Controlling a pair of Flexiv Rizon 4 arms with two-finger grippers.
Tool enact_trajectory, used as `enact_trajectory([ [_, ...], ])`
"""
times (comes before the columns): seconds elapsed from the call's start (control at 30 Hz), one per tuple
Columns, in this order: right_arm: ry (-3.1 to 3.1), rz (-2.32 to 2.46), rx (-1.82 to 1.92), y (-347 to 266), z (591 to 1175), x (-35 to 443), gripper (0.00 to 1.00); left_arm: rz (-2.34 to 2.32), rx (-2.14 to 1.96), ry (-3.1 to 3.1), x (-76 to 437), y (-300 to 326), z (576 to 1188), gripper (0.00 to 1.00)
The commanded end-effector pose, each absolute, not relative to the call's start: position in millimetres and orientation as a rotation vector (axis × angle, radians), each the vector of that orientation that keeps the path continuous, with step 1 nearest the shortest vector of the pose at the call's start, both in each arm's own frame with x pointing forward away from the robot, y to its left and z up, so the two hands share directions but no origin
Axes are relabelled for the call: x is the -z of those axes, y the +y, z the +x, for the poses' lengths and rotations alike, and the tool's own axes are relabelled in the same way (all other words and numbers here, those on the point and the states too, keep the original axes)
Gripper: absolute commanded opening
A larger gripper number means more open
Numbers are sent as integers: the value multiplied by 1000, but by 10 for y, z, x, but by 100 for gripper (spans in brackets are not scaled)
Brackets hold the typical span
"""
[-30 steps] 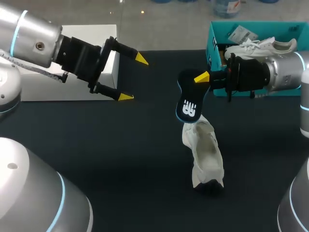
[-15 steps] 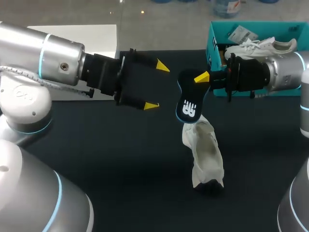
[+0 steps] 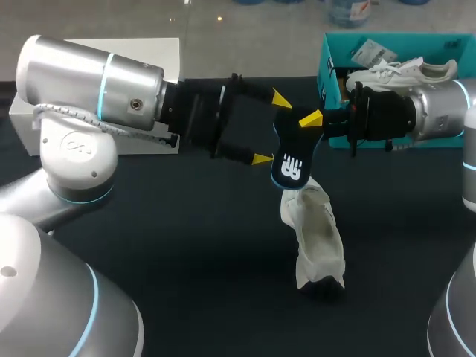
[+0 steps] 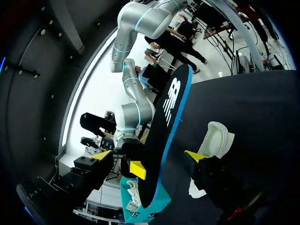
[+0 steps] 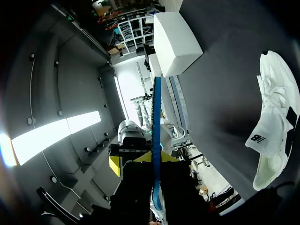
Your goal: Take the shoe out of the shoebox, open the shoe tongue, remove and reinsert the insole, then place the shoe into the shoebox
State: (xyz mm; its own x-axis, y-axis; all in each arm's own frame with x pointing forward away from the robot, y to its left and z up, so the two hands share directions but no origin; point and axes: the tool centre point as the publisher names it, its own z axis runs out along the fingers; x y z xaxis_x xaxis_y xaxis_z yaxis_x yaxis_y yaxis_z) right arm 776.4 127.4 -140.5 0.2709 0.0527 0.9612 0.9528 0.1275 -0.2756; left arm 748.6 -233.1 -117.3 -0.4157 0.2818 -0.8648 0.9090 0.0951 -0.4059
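Observation:
My right gripper (image 3: 312, 119) is shut on a dark insole (image 3: 290, 160) with a white logo and holds it above the table, roughly level, logo face up. In the right wrist view the insole (image 5: 156, 112) rises as a thin blue line from between my fingers (image 5: 152, 161). My left gripper (image 3: 271, 128) is open, and its yellow tips straddle the insole's far part (image 4: 171, 108); I see no contact. The white shoe (image 3: 316, 238) lies on the dark table just below the insole, its opening facing up (image 5: 274, 117). The teal shoebox (image 3: 327, 56) stands at the back right.
Inside the shoebox a second white shoe (image 3: 401, 71) rests behind my right arm. A white box lid (image 3: 167, 52) lies at the back left, and shows beyond the insole (image 5: 176, 44) in the right wrist view.
My left arm has swung right from near the white lid to the insole, gripper still open. The right arm, the insole and the shoe have stayed put.

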Motion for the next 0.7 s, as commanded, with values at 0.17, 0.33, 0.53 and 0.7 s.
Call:
enact_trajectory([
  [0.17, -1090, -1258, 889, 1276, 7757, 1400, 0, 1164, 1321, 1774, 1311, -2533, 7639, 0],
  [0.33, -1090, -1258, 889, 1276, 7757, 1400, 0, 1157, 1319, 1777, 1370, -2490, 7685, 0],
  [0.53, -1090, -1258, 889, 1276, 7757, 1400, 0, 1147, 1309, 1799, 1442, -2444, 7733, 0],
  [0.7, -1090, -1258, 889, 1276, 7757, 1400, 0, 1141, 1302, 1813, 1473, -2451, 7744, 0],
])
